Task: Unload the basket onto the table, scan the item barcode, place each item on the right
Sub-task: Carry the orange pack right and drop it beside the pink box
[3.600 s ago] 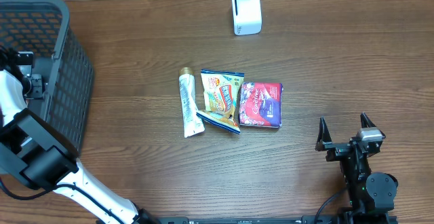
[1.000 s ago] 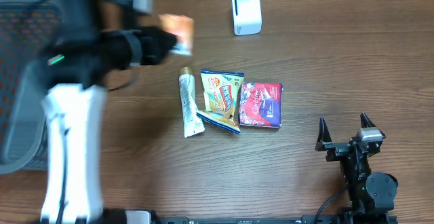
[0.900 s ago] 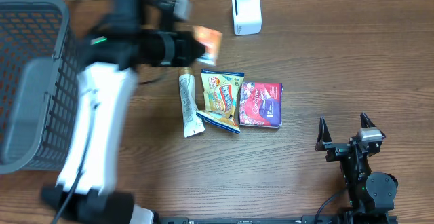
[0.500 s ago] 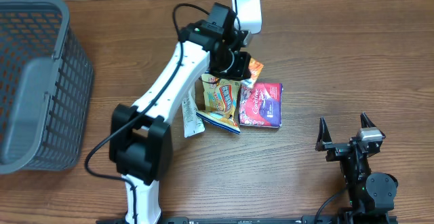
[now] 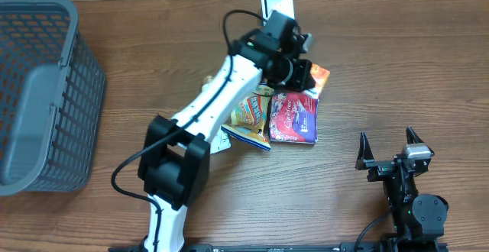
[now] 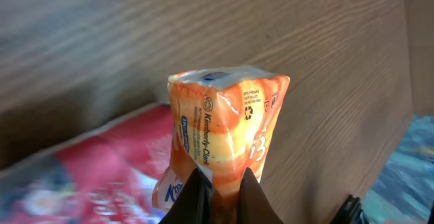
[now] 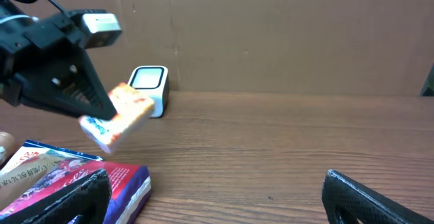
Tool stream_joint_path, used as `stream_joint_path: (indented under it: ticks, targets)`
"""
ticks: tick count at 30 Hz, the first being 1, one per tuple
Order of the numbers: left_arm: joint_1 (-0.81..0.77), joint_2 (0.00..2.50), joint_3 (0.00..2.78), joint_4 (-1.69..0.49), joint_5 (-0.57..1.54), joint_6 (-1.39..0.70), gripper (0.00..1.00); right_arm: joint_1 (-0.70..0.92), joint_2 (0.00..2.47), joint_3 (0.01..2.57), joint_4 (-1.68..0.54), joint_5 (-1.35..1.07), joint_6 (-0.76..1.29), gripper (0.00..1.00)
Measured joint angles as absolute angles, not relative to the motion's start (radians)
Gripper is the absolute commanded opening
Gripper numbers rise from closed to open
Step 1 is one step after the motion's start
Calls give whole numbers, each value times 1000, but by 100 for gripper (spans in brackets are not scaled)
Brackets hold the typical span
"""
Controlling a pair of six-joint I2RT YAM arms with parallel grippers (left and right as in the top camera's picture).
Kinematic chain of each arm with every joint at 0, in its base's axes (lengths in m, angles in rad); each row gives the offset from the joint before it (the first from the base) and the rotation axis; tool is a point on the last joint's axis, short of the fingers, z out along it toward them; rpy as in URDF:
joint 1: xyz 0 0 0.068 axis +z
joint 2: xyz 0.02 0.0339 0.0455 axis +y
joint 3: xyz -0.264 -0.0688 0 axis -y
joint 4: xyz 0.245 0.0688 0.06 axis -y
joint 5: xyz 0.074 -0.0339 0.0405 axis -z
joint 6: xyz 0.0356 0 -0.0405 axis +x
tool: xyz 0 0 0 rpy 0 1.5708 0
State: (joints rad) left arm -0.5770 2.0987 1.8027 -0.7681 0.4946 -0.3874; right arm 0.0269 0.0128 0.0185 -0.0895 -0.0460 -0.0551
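- Left gripper (image 6: 220, 183): clamps both dark fingers (image 6: 196, 195) tight on the lower end of the orange tissue pack (image 6: 224, 122); shows no gap between pads and wrapper in the left wrist view.
- Orange tissue pack (image 5: 318, 77): hangs off the table in that grasp, tilted, free end pointing away from the wrist. Carries a "Kimberly-Clark" print and small recycling marks on the face toward the wrist camera; shows no readable barcode in any view.
- Pack position, overhead view: lies near the white scanner (image 5: 276, 1), on the side toward the right arm and closer to the robot, apart from it; sits above the far edge of the red packet (image 5: 295, 119).
- Pack position, right wrist view: appears as pack (image 7: 116, 116) raised clear of the wood, with left gripper (image 7: 74, 81) behind it and the scanner (image 7: 148, 81) standing upright just beyond.
- Left arm: reaches diagonally across the middle of the table (image 5: 397, 53), covering most of the tube (image 5: 221, 140) and part of the yellow snack pouch (image 5: 248, 108).
- Red packet, yellow snack pouch, tube: lie flat side by side, touching or overlapping.
- Right gripper (image 5: 387, 139): stands released, fingers spread wide, nothing between them; rests near the table's near right edge, well apart from the items.
- Grey basket (image 5: 46, 92): sits at the far left of the table.
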Motion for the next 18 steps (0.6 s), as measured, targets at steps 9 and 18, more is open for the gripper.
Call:
stream_joint_path:
  ticks: [9, 18]
  targets:
    - [-667, 2099, 1803, -762, 374, -487, 26, 27, 13, 19, -89, -46, -55, 100]
    - [-701, 2099, 1803, -773, 354, -525, 31, 27, 13, 19, -90, -46, -55, 100]
